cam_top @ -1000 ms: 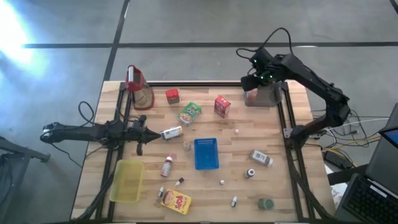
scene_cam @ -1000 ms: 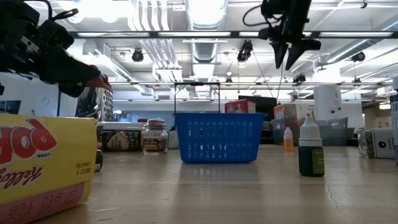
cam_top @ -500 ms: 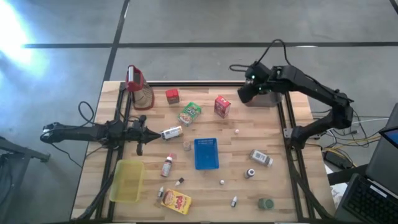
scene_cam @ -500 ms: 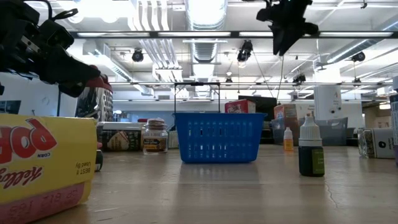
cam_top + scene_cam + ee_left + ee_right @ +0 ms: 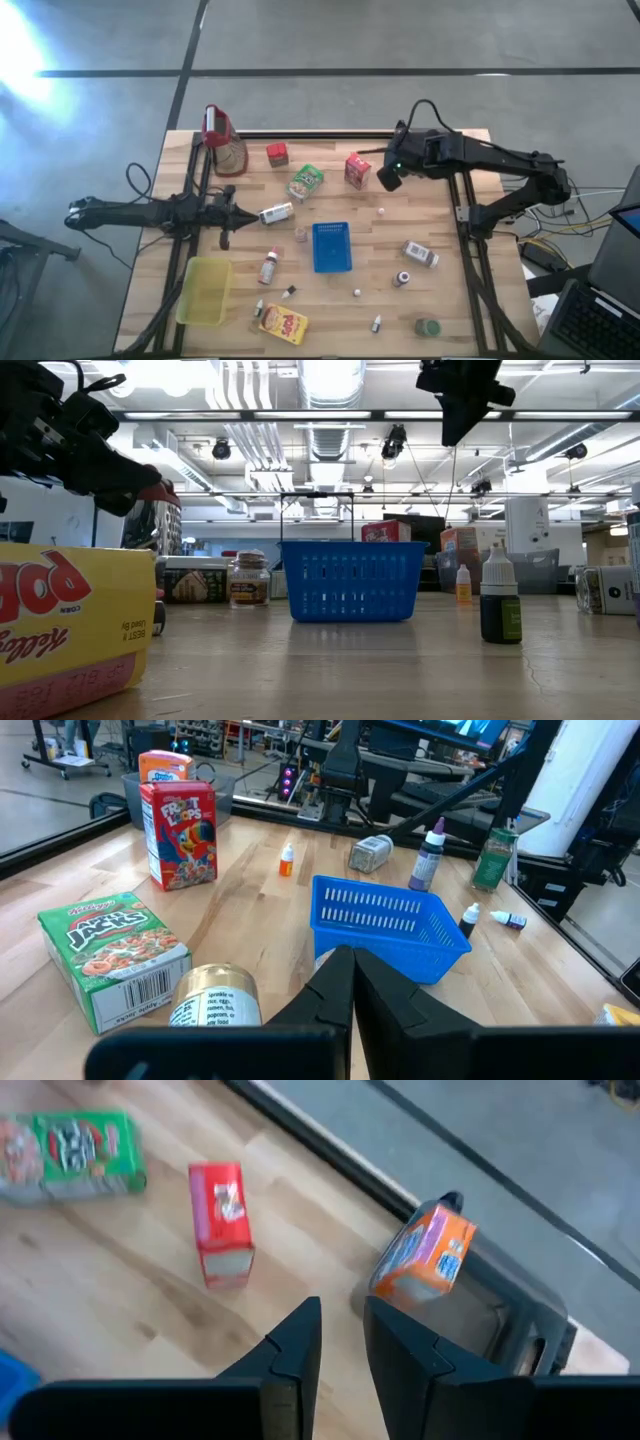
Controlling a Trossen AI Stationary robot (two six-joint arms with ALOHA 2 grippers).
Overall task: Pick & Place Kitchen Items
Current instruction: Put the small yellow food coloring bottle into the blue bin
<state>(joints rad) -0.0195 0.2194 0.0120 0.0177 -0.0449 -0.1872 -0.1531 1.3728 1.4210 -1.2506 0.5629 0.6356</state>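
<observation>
Right gripper (image 5: 385, 177): you see it hanging above the table's far half, just beside the red carton (image 5: 357, 170); its fingers (image 5: 295, 1342) stand a narrow gap apart with nothing between them.
Left gripper (image 5: 228, 214): clenched shut and empty, low at the table's left side beside a small tin (image 5: 276, 213).
Around the right gripper: an orange carton (image 5: 425, 1260) sits tilted in a grey bin (image 5: 520, 1325) at the far right corner; a green carton (image 5: 305, 182) lies left of the red one.
In the way: the blue tray (image 5: 332, 246), plastic and perforated, stands mid-table between both arms.
Since 1 second ago: the right gripper has swung from over the bin toward the table's middle, now next to the red carton; the left arm has not moved.
Materials and shapes: a pale wooden table (image 5: 450, 300) with black rails; a yellow rectangular bin (image 5: 204, 291) at near left; a yellow packet (image 5: 284, 323), several small capped bottles and 1 round green jar (image 5: 428, 327) are scattered along the near edge.
</observation>
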